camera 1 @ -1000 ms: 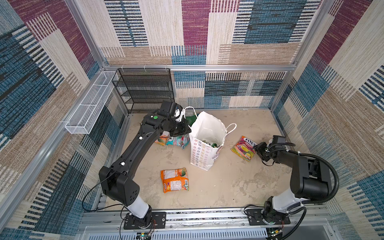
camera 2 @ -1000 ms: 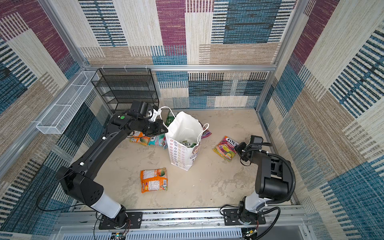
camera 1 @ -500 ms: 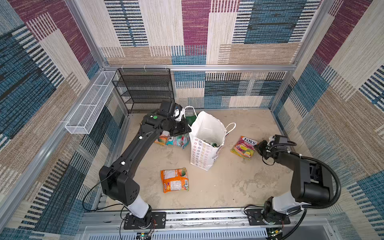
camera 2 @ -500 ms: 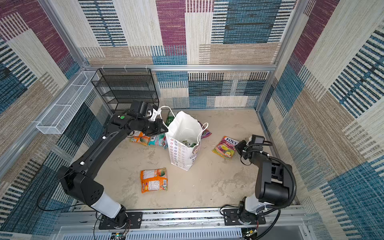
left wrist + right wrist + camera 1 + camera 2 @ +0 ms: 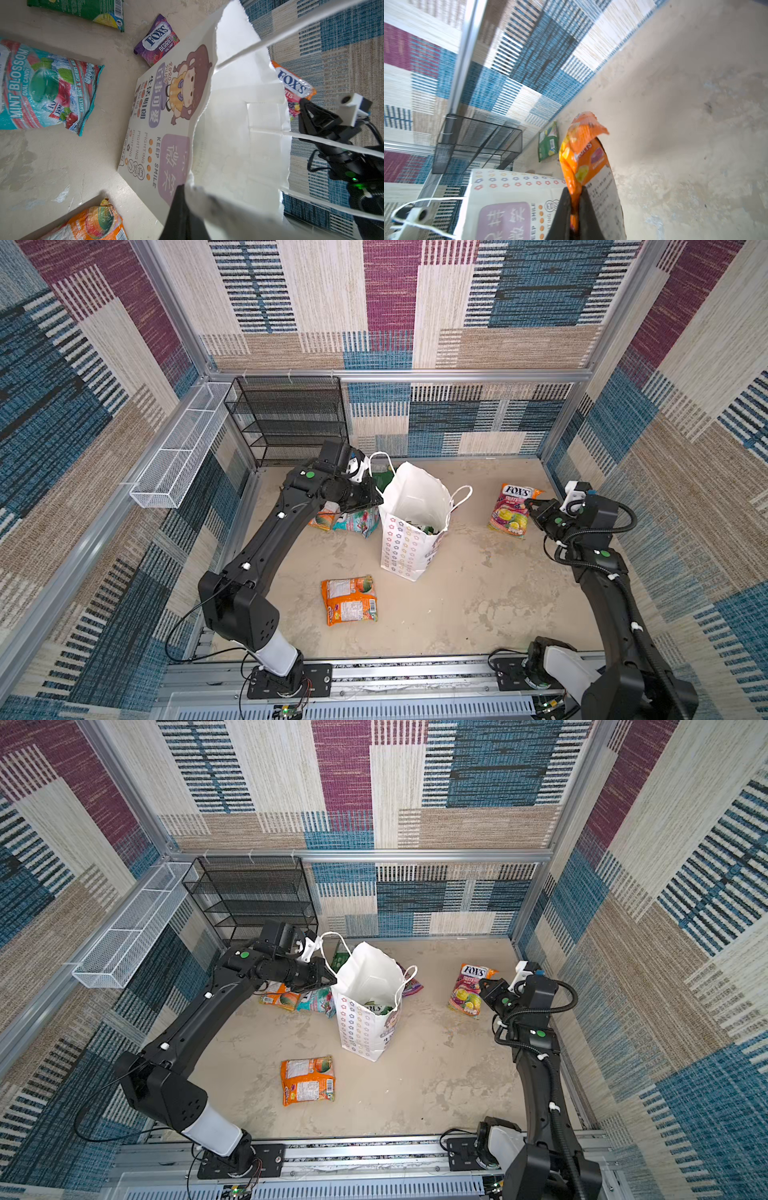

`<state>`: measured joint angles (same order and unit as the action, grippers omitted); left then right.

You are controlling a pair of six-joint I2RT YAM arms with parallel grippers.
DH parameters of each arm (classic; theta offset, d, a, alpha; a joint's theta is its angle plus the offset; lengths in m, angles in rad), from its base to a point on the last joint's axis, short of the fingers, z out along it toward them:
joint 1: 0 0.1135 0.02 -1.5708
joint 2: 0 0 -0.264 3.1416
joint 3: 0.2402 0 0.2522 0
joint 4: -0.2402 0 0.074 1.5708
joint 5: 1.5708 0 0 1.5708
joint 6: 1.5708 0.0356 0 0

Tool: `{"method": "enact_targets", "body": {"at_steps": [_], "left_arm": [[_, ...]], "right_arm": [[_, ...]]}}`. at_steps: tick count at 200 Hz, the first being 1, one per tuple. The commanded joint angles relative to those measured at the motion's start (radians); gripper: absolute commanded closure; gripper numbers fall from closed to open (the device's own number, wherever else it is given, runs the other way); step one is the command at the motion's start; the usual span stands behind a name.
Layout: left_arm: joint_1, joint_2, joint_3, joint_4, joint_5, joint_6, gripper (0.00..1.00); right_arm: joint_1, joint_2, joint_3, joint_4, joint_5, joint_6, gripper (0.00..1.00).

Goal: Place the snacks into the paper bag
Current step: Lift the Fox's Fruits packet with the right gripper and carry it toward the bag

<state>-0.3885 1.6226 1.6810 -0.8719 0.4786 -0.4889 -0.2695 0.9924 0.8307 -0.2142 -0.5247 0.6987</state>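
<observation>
The white paper bag stands open mid-floor, with green snacks inside. My left gripper is shut on its rim. To the bag's right, my right gripper is shut on the edge of a multicolour FOX'S packet. On the floor lie an orange packet, a teal packet, a green one and a purple one.
A black wire rack stands in the back left corner, and a white wire basket hangs on the left wall. Another orange packet lies under the left arm. Patterned walls close in the floor on three sides.
My right gripper has shut on the multicolour packet and lifted it up and towards the back. The left arm and the bag have not moved.
</observation>
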Motion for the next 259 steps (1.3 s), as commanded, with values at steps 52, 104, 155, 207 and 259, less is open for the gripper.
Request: {"method": "enact_targets", "body": {"at_steps": [52,104,155,207,259], "left_arm": [[0.0,-0.007,-0.003,0.029,0.024,-0.004,1.0],[-0.001,-0.004,-0.004,0.032,0.03,-0.002,1.0],[-0.001,-0.001,-0.001,0.032,0.031,0.0,1.0],[0.0,-0.01,0.0,0.032,0.028,0.003,1.0],[-0.001,-0.01,0.0,0.033,0.026,0.003,1.0]], "right_arm": [[0.082,-0.082,0.299,-0.089,-0.034,0.042,1.0],[0.266,-0.001,0.525,-0.085,0.015,0.049,1.0],[0.57,0.152,0.694,-0.094,0.129,-0.02,1.0],[0.793,0.367,0.935,-0.234,0.206,-0.142,1.0],[0.826,0.355,0.82,-0.29,0.286,-0.214,1.0]]}}
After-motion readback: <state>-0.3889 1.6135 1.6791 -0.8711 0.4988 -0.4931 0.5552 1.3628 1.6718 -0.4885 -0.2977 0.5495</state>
